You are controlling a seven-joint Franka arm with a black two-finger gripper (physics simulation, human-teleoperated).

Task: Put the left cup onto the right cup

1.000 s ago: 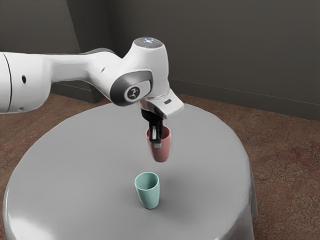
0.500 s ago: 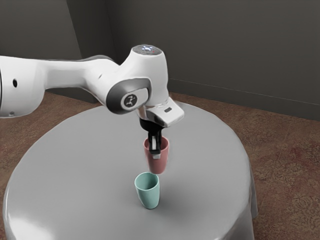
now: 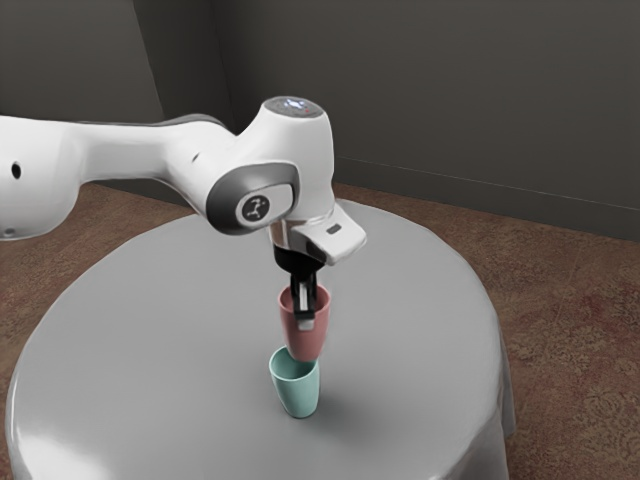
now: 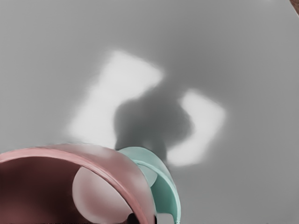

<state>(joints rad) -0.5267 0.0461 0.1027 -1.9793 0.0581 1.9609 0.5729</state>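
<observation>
One pink cup (image 3: 311, 336), rim pinched by the hand (image 3: 303, 305), hanging below it, base right above green cup (image 3: 297, 392)

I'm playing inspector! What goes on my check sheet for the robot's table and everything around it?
Surface: round grey table, smooth.
Job's things: pink cup held upright in the air, its base at the mouth of the teal cup, which stands on the table; contact cannot be told.
Clutter: nothing seen.
End effector: shut on the pink cup's rim, one finger inside, one outside.
Cables: nothing seen.
Surroundings: brown patterned carpet, dark walls.
</observation>
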